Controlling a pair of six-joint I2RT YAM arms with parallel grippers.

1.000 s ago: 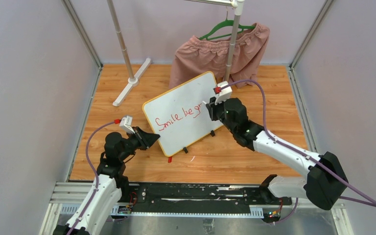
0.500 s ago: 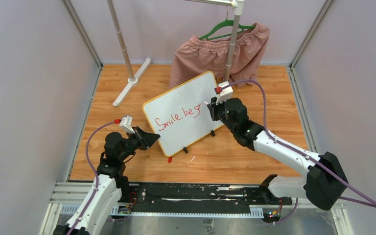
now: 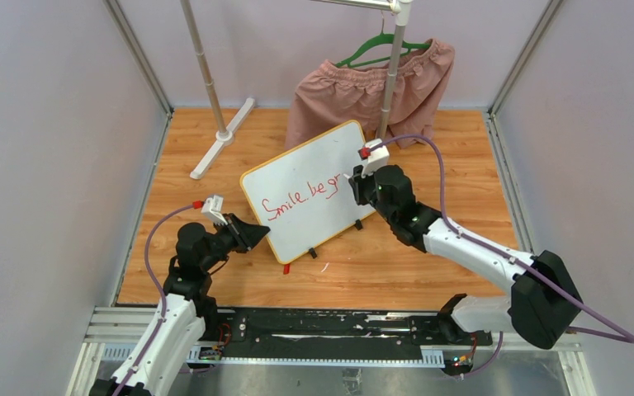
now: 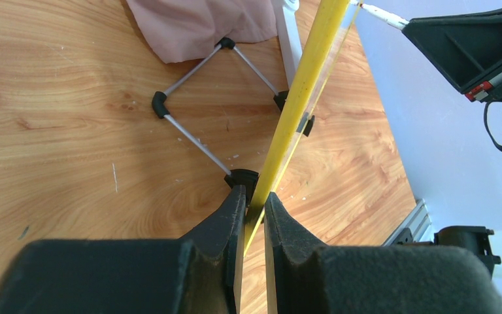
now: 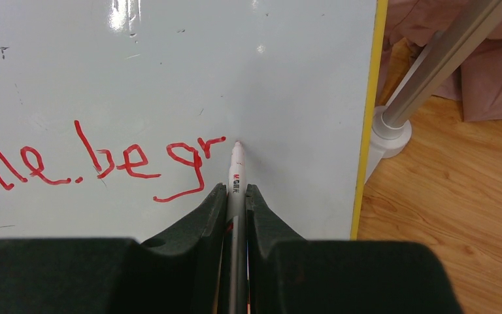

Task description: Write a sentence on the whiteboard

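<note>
The whiteboard stands tilted on the wooden floor, white with a yellow rim. Red writing on it reads "Smile, be gr"; the right wrist view shows "ile. be gr". My left gripper is shut on the board's lower left edge; in the left wrist view the rim runs between the pads. My right gripper is shut on a white marker, whose tip rests at the board just right of the "r".
A clothes rack with grey poles and white feet stands behind the board. Pink shorts hang on a green hanger. A red cap lies on the floor by the board's black clip feet. Grey walls enclose the sides.
My right gripper has shifted slightly down and left at the board. The writing still ends at "gr". The left arm has not moved.
</note>
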